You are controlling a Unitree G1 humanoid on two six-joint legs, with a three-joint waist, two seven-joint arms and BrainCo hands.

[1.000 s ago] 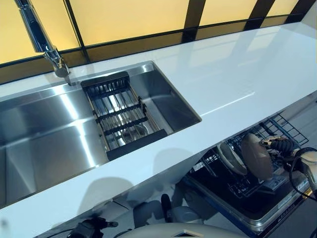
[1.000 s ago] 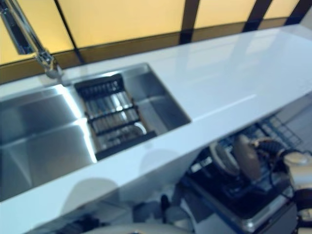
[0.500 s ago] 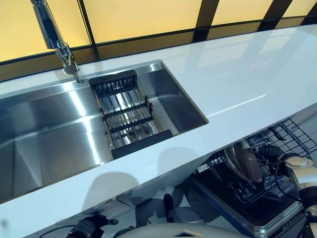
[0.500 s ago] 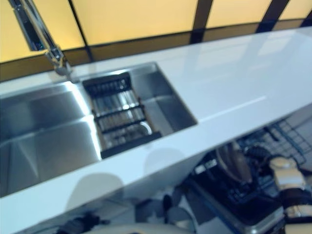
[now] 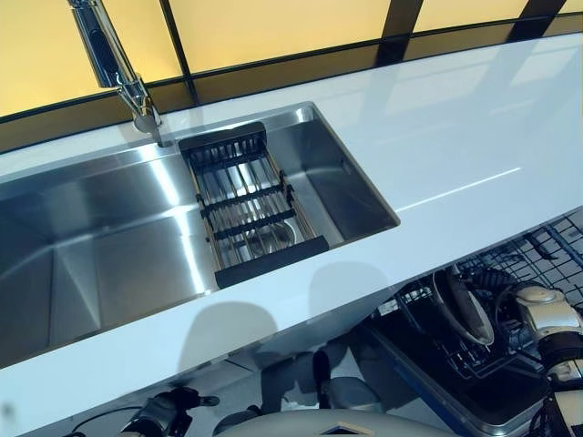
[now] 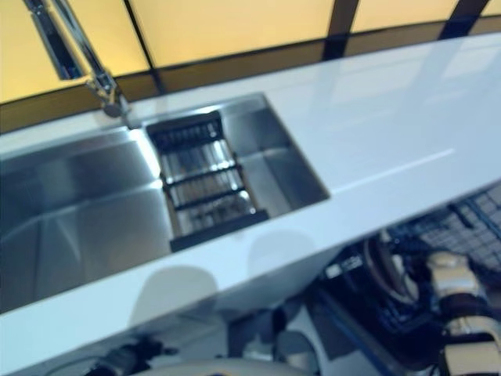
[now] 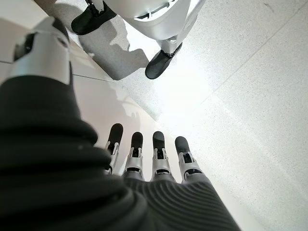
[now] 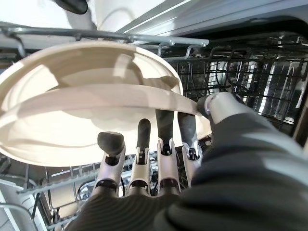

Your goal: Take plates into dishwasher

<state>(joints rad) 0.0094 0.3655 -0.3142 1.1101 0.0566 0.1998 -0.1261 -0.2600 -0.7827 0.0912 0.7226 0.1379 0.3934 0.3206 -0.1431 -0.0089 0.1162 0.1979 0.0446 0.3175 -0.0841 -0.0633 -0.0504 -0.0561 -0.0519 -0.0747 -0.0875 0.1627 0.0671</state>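
- Plate (image 5: 463,305): stands on edge in the dishwasher rack (image 5: 537,255), below the front edge of the white worktop (image 5: 437,155); its rim runs roughly from the worktop edge toward the robot, the hollow face turned to the robot's left
- Right wrist view shows two cream plates (image 8: 91,120) close together on edge among the rack wires, one behind the other
- Right robot hand (image 8: 144,159): fingers reach up against the nearer plate's rim, thumb (image 8: 219,108) on the other side of the rim, pinching it
- Left robot hand (image 7: 144,159): fingers straight, holding nothing, hanging above the floor (image 7: 250,96)
- Sink (image 5: 109,246): set into the worktop, a dark wire drainer (image 5: 246,205) inside, tap (image 5: 114,64) behind
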